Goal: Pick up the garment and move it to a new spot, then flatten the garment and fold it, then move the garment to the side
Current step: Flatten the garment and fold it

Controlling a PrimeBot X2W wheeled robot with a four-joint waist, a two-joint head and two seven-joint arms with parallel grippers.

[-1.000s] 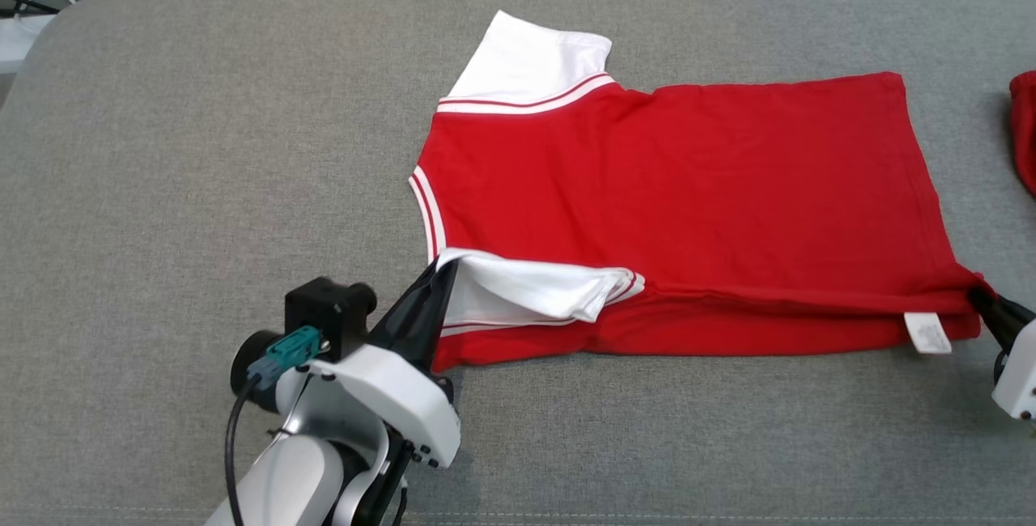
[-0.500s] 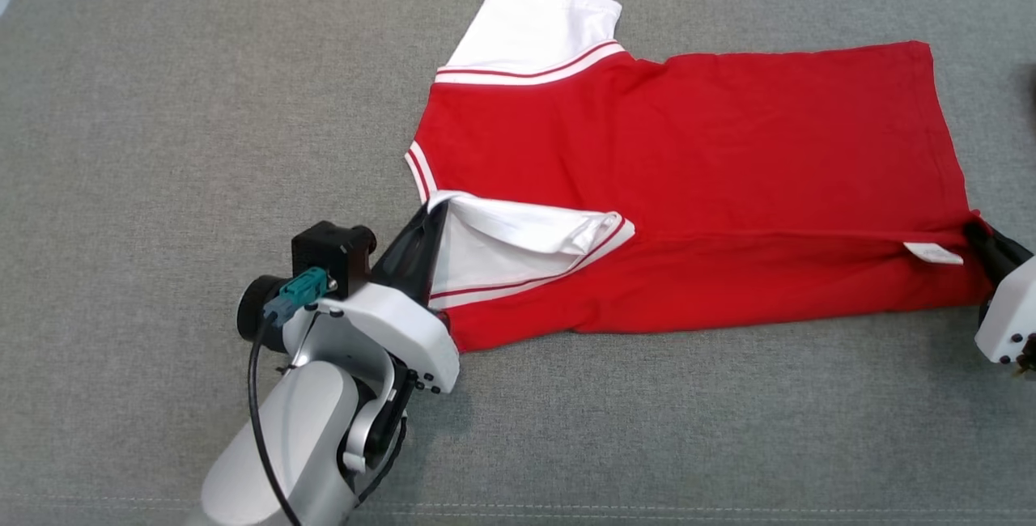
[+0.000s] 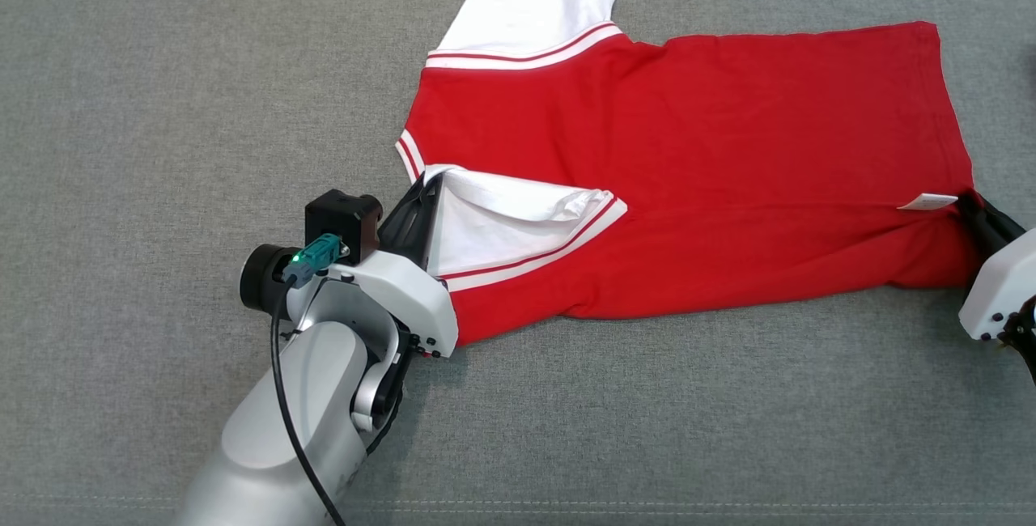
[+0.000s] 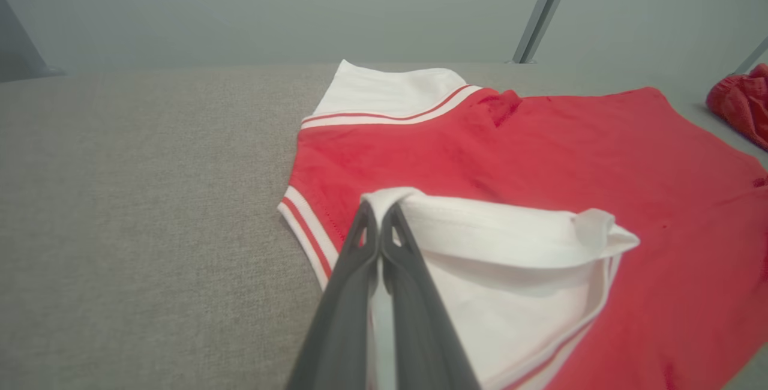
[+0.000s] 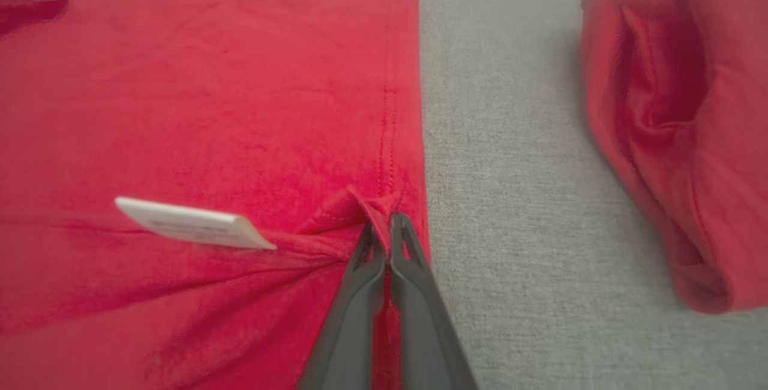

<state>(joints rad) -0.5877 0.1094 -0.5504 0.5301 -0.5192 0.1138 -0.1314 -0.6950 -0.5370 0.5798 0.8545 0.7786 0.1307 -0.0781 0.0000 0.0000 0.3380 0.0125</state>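
One red garment with white sleeves lies spread across the middle of the grey padded surface, its near edge doubled over onto the body. The left gripper, its forearm slanting up from the lower left, has its jaws pressed together on the near white sleeve's corner. The right gripper, reaching in from the right edge, pinches the hem corner just beside a white label; another red cloth lies on the surface apart from that hem.

Before me, a grey fabric surface carries the red-and-white garment, spread mostly flat. A second red cloth lies bunched nearby, apart from it.
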